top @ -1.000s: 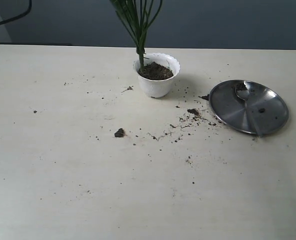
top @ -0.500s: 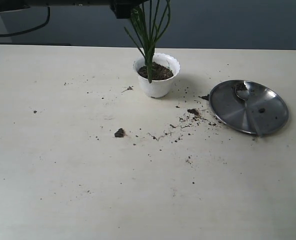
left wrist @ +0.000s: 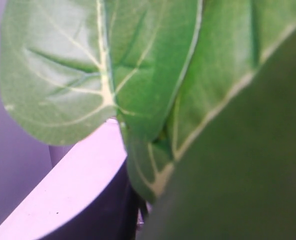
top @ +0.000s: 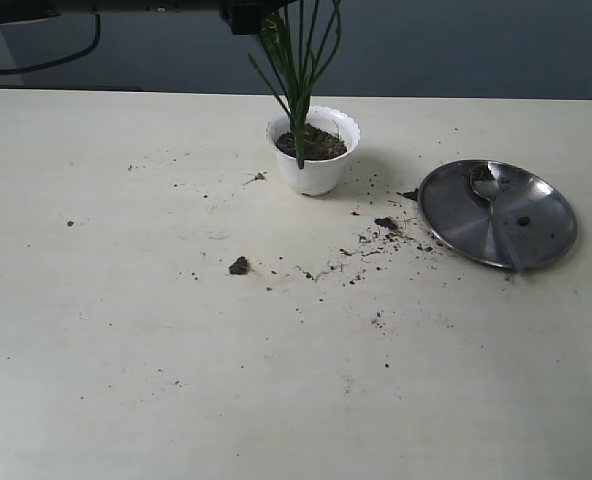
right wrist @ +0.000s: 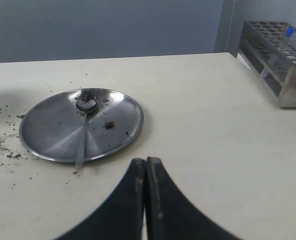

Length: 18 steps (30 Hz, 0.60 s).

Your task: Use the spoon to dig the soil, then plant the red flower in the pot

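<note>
Right end effector (right wrist: 146, 161) is the easy one: its two black fingers are pressed flat together with nothing between them, and it hovers over bare desk (top: 176, 380) just beside the round steel plate (top: 536, 235).

Left end effector (top: 248, 17) is trickier. In the exterior view it's only a dark block at the top edge, right up against the thin green stems of the red flower (top: 298, 80). It's clamped on the stems, but the jaws are hidden, so I honestly can't tell how far open it is. Its wrist camera is no help either, since it shows wall-to-wall green leaves, close and blurry.

The stems lean a bit and hang down in front of the white scalloped pot (top: 316, 175), which stands upright near the desk's far edge. The spoon (top: 491, 195) lies in the plate, right of the pot, with dirt on its bowl and its handle reaching to the rim.

The desk is pale cream and pretty messy, with crumbs scattered between pot and plate, plus one bigger clump (top: 239, 265) out front. There's a dull blue-grey wall (top: 476, 45) behind, a black cable (top: 76, 45) at the top left, and a tube rack (right wrist: 280, 55) at the desk's far corner in the right wrist view.
</note>
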Each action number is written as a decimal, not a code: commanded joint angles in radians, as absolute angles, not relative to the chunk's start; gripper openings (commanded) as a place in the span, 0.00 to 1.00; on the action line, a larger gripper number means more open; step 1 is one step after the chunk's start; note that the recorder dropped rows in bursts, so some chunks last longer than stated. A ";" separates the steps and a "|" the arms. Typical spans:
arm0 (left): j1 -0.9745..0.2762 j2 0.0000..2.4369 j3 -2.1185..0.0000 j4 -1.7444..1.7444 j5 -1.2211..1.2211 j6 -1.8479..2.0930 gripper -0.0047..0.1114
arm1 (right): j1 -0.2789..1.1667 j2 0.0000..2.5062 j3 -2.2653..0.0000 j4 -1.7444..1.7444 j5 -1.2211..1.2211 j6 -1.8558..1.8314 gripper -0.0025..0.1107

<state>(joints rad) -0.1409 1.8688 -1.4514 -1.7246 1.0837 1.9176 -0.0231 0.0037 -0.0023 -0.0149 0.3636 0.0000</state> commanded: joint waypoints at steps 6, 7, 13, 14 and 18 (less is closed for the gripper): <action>-0.137 1.867 -1.457 -1.744 1.094 1.888 0.04 | -0.029 0.000 0.000 -0.015 0.360 0.000 0.02; -0.137 1.867 -1.457 -1.744 1.094 1.883 0.04 | -0.029 0.000 0.000 -0.015 0.360 0.000 0.02; -0.137 1.867 -1.457 -1.744 1.094 1.870 0.04 | -0.029 0.000 0.000 -0.015 0.360 0.000 0.02; -0.137 1.867 -1.457 -1.744 1.096 1.860 0.04 | -0.029 0.000 0.000 -0.015 0.360 0.000 0.02; -0.137 1.861 -1.457 -1.744 1.101 1.860 0.04 | -0.029 0.000 0.000 -0.015 0.360 0.000 0.02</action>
<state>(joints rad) -0.1409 1.8688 -1.4514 -1.7246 1.0862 1.8692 -0.0231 0.0037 -0.0023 -0.0149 0.3636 0.0000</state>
